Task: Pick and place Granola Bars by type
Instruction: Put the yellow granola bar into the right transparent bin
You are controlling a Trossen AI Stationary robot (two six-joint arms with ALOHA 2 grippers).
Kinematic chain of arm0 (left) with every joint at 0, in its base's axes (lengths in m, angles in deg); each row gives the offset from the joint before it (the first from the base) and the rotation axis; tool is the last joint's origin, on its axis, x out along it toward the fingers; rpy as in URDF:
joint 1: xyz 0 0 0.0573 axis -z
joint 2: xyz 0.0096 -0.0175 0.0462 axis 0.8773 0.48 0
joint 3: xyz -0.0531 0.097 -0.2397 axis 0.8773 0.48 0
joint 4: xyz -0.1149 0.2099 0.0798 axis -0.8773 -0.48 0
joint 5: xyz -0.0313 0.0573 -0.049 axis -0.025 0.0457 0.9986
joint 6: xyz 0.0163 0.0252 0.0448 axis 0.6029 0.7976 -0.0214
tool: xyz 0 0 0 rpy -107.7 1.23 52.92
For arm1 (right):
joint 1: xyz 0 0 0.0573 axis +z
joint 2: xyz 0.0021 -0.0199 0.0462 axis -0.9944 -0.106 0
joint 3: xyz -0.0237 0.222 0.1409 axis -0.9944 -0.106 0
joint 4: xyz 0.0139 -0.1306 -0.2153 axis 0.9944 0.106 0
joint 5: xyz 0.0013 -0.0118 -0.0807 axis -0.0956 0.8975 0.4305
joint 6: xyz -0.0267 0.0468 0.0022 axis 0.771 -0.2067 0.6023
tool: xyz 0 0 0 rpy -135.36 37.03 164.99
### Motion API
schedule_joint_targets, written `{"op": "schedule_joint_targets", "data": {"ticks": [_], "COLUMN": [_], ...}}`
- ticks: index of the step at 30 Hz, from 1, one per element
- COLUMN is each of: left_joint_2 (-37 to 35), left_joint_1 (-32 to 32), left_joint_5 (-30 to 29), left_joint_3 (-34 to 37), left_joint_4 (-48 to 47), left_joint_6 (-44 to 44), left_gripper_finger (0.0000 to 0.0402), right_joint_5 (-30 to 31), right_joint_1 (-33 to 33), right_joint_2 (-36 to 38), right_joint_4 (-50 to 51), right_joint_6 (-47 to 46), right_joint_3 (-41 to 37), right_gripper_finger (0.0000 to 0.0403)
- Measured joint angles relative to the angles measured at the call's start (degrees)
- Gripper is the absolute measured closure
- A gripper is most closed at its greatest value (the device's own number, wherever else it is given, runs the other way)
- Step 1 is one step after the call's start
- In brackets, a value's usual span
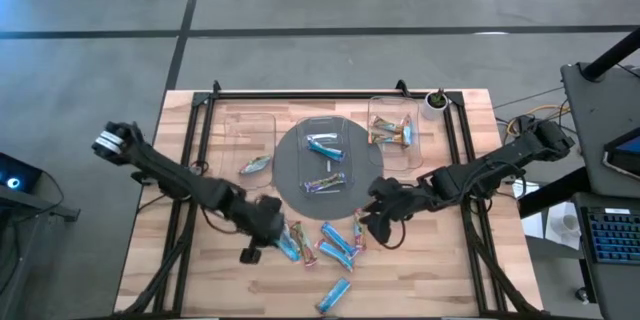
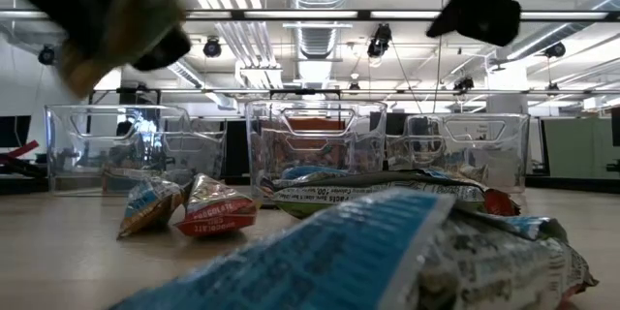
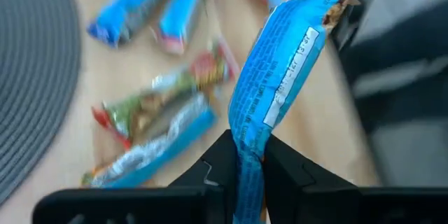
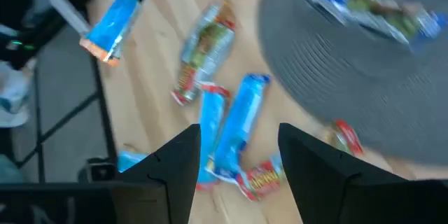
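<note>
A light-blue granola bar (image 3: 276, 77) is up off the table, with my left gripper (image 3: 248, 161) shut on it over the near left of the table (image 1: 272, 228). Several loose granola bars (image 1: 335, 245) lie on the wood at the near middle. My right gripper (image 4: 238, 164) stands open above them, by the near right rim of the round grey plate (image 1: 290, 175). Two bars (image 1: 325, 146) lie in a clear tray on the plate. At the far side, one clear tray holds a single bar (image 1: 255, 165) and another holds several (image 1: 392, 132). My left gripper pinches one end of the blue bar (image 3: 246, 143) between its two fingers. The fingers come slanting down from the table's left. The bar sticks out past the fingertips, along their line, with its crimped free end (image 3: 325, 7) in the air, clear of the table.
One blue bar (image 1: 335, 293) lies alone near the table's near edge. The third clear tray (image 1: 325, 125) stands on the plate. A small white pot (image 1: 435, 103) sits at the far right corner. Black frame rails (image 1: 200, 150) run along both sides of the table.
</note>
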Motion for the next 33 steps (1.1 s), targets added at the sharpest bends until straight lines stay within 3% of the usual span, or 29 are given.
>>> {"op": "schedule_joint_targets", "data": {"ticks": [5,10,16,19,27,33], "left_joint_2": [-1.7,-0.5,0.6,1.1,4.0,6.1], "left_joint_1": [-10.7,-15.7,-17.8,-18.8,-20.6,-21.2], "left_joint_5": [13.6,19.5,20.4,20.2,18.8,18.7], "left_joint_3": [-0.1,-0.1,-0.1,-0.1,-0.3,-2.6], "left_joint_4": [7.3,12.5,20.5,23.0,26.3,28.7], "left_joint_6": [-12.1,-17.4,-24.6,-27.4,-28.5,-28.7], "left_gripper_finger": [0.0368,0.0368,0.0367,0.0367,0.0367,0.0367], "right_joint_5": [0.7,6.2,7.9,12.0,15.0,15.1], "right_joint_1": [-0.1,-0.1,-0.2,-0.1,-0.5,-0.7], "right_joint_2": [0.0,0.0,-0.4,-0.8,-1.9,-3.5], "right_joint_4": [-7.0,-10.0,-12.0,-11.9,-12.6,-12.9], "right_joint_6": [5.6,8.4,11.7,13.0,17.4,17.7], "right_joint_3": [0.0,0.0,0.0,0.1,0.1,0.7], "right_gripper_finger": [0.0220,0.0220,0.0203,0.0178,0.0100,0.0083]}}
